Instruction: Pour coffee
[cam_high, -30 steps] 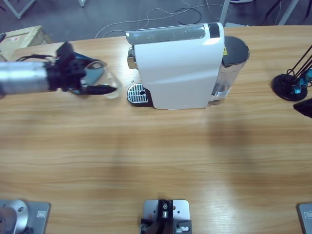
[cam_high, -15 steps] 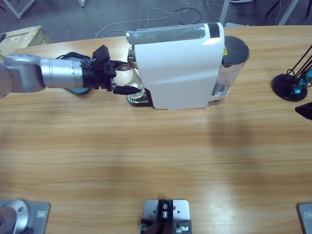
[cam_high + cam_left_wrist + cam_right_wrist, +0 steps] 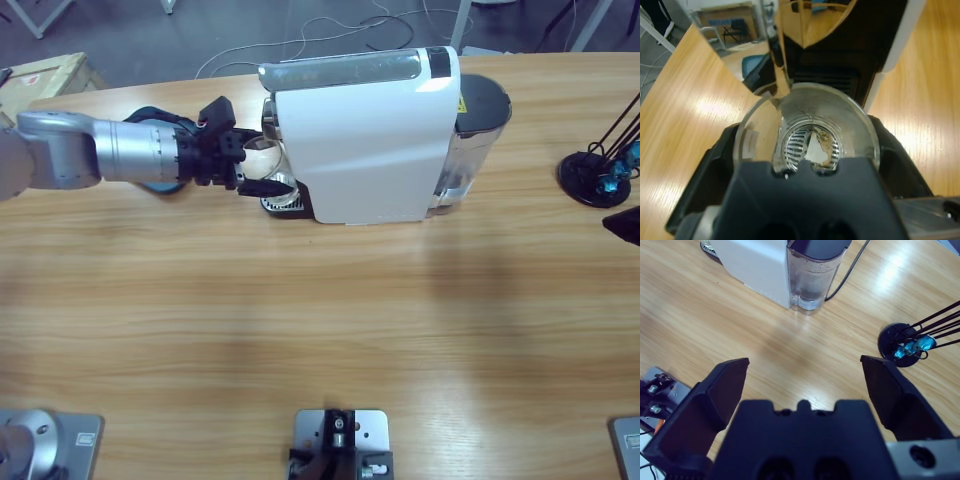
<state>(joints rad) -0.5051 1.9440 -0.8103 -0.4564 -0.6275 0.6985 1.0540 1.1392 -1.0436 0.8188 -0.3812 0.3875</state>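
A clear glass cup (image 3: 272, 172) sat pinched in the left claw (image 3: 262, 170), poised over the ridged metal drip tray (image 3: 283, 199) at the front of a white coffee machine (image 3: 362, 135). In the left wrist view the cup (image 3: 807, 137) looked thin-walled, round and smooth, with the tray's grille showing through its base. I judged it light but fragile and slippery, best taken by the side wall with gentle pressure. The machine was glossy, boxy plastic with a transparent water tank (image 3: 815, 277) behind. The right claw (image 3: 805, 382) hung spread wide and empty above the pale wooden surface (image 3: 320, 320), well away from the machine.
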